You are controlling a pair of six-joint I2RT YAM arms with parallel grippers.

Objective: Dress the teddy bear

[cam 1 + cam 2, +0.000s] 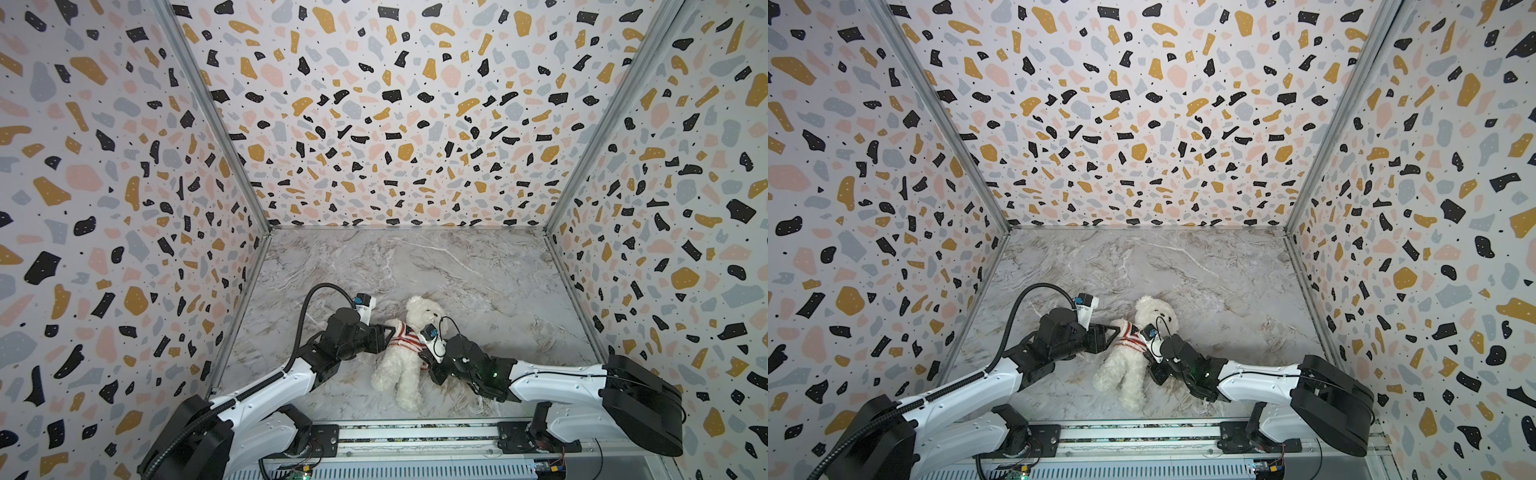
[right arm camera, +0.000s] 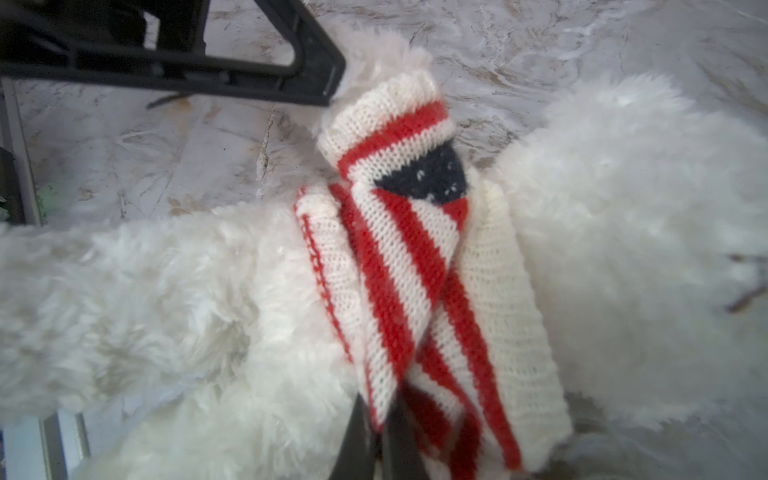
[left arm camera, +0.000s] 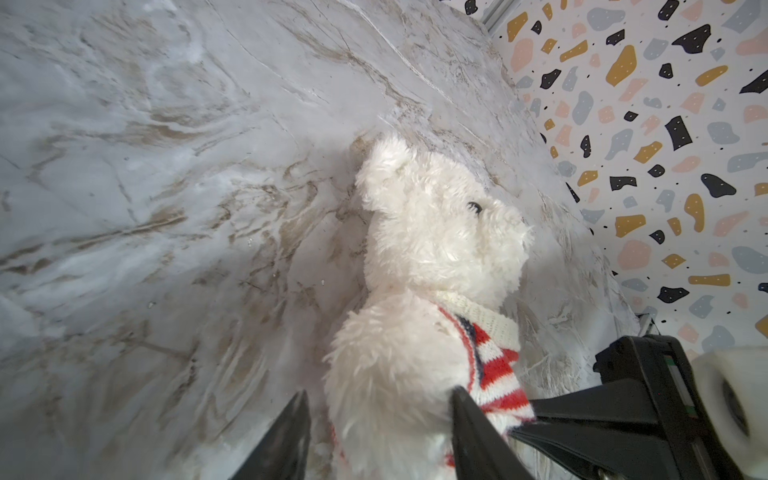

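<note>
The teddy bear [image 1: 397,368] lies on its back near the front middle of the marble table [image 1: 478,282]. Its head points to the back wall and its legs to the front rail [image 1: 415,432]. A red-and-white striped knitted sweater [image 1: 401,337] with a navy patch is bunched high around its chest and neck.

The left gripper [image 1: 389,331] sits at the bear's arm on the left of both top views. Its 2 fingers [image 3: 469,419] are apart and straddle that arm, 1 touching the sleeve and the other just off the fur.

The right gripper [image 1: 428,360] is at the bear's opposite side, closed tight on a fold of the sweater's hem. Its wrist, camera and a looped cable [image 1: 446,324] hide the bear's other arm and part of its face. Terrazzo-patterned walls [image 1: 124,208] enclose 3 sides.
</note>
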